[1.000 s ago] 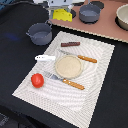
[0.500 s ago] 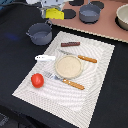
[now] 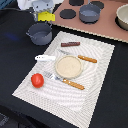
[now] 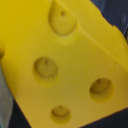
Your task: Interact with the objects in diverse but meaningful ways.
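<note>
Near the far edge of the desk [image 3: 15,75], the claw [image 3: 42,11] grips the yellow cheese wedge [image 3: 46,17], held above and just behind the grey two-handled pot [image 3: 39,33]; the wrist view is filled by the cheese's holed face. On the pale placemat [image 3: 95,75] lie the brown sausage stick [image 3: 70,44], the white fish shape [image 3: 44,58] and the red tomato [image 3: 37,80], around a beige plate [image 3: 68,66].

On the striped white placemat [image 3: 95,80], the round beige plate [image 3: 68,66] sits between the red tomato [image 3: 37,79], left, and the brown-handled knife [image 3: 85,58], right.
</note>
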